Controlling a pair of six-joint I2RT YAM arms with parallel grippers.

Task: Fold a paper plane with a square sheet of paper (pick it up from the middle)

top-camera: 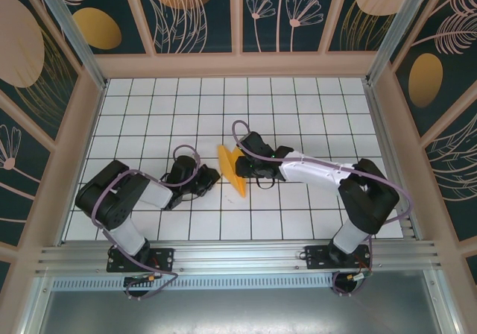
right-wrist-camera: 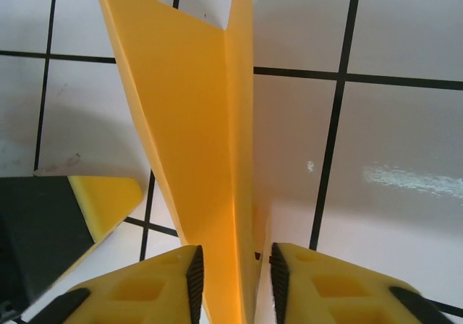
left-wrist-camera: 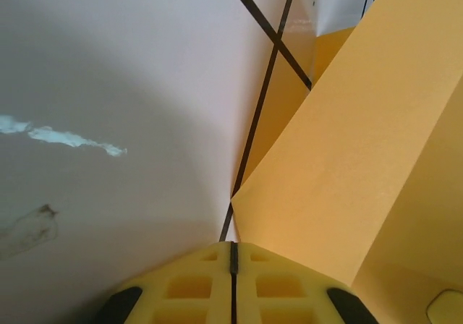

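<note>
paper plane (right-wrist-camera: 195, 121): crisp matte orange-yellow dart, upright between right claw (right-wrist-camera: 235, 255) pads, jaws slightly apart | left claw (left-wrist-camera: 233, 246) closed, tip just beside its edge | glossy white-tiled counter (right-wrist-camera: 391, 136)

In the top view the right end effector (top-camera: 240, 167) covers the right flank of the paper plane (top-camera: 234, 177). In the left wrist view the plane runs off the top and right edges. In the right wrist view its tip and tail are cropped.

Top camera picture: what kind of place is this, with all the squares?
Probably a robot test booth: a white grid-tiled table, flower-print walls boxing it in, and a left arm and right arm bolted to a metal rail.
</note>
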